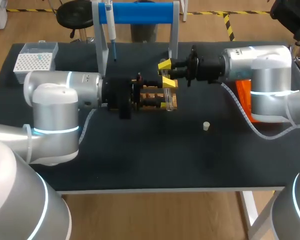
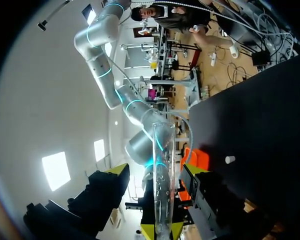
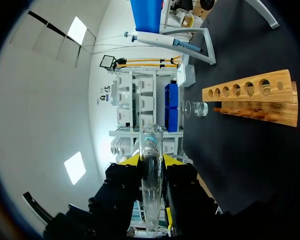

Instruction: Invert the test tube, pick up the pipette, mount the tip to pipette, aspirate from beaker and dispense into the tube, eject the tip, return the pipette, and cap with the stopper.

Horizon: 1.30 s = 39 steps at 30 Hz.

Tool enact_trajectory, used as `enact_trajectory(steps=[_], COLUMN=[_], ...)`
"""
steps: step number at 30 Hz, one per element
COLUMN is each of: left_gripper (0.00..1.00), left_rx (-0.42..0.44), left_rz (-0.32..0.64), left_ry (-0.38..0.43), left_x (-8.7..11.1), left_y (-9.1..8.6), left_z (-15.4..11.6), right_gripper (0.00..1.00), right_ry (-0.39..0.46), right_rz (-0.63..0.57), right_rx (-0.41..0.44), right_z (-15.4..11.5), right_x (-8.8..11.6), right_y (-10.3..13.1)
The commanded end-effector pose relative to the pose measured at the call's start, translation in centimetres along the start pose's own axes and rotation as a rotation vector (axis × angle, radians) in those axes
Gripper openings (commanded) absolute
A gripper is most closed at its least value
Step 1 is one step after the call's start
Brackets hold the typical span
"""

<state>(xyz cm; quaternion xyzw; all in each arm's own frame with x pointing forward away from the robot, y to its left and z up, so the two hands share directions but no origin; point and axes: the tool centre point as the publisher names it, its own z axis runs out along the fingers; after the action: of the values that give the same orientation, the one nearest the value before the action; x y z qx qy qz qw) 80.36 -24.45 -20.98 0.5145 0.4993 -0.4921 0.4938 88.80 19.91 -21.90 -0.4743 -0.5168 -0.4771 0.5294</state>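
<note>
Right hand (image 3: 151,161) is clamped on the test tube (image 3: 151,142), and we hold the glass level in the air by the right end of the wooden rack (image 1: 157,93), at the middle of the head frame. Our left hand (image 2: 156,170) is spread wide around the tube, its fingers clear of the glass on both sides. Right of centre, the white stopper (image 1: 206,126) sits on the bench (image 1: 140,160). At the upper middle the pipette (image 1: 110,22) hangs on its blue stand (image 1: 140,12). The tip box (image 1: 36,59) lies at the upper left.
</note>
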Motion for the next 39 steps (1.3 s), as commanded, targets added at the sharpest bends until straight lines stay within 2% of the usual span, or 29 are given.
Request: enact_trajectory(steps=[1, 4, 15, 20, 23, 31, 35, 37, 39], left_gripper=[0.56, 0.50, 0.45, 0.41, 0.34, 0.28, 0.19, 0.00, 0.00], left_rx=[0.002, 0.003, 0.008, 0.010, 0.011, 0.017, 0.017, 0.016, 0.015], left_rz=[0.000, 0.000, 0.003, 0.006, 0.007, 0.009, 0.009, 0.009, 0.009], left_ry=[0.002, 0.000, -0.002, -0.003, -0.004, -0.003, -0.003, -0.004, -0.004], left_x=[0.06, 0.06, 0.09, 0.10, 0.13, 0.16, 0.18, 0.18, 0.19], left_y=[0.14, 0.13, 0.07, 0.05, 0.00, -0.02, -0.02, -0.02, -0.02], left_z=[0.23, 0.25, 0.25, 0.23, 0.21, 0.15, 0.12, 0.09, 0.06], right_gripper=[0.00, 0.00, 0.00, 0.00, 0.00, 0.00, 0.00, 0.00, 0.00], right_ry=[-0.003, -0.003, -0.003, -0.003, -0.003, -0.003, -0.003, -0.003, -0.003], right_rz=[-0.001, -0.001, -0.001, -0.001, -0.001, -0.001, -0.001, -0.001, -0.001], right_rx=[-0.003, -0.003, -0.003, -0.003, -0.003, -0.003, -0.003, -0.003, -0.003], right_z=[0.01, 0.01, 0.01, 0.01, 0.01, 0.01, 0.01, 0.01, 0.01], right_x=[0.09, 0.09, 0.09, 0.09, 0.09, 0.09, 0.09, 0.09, 0.09], right_y=[-0.10, -0.10, -0.10, -0.10, -0.10, -0.10, -0.10, -0.10, -0.10])
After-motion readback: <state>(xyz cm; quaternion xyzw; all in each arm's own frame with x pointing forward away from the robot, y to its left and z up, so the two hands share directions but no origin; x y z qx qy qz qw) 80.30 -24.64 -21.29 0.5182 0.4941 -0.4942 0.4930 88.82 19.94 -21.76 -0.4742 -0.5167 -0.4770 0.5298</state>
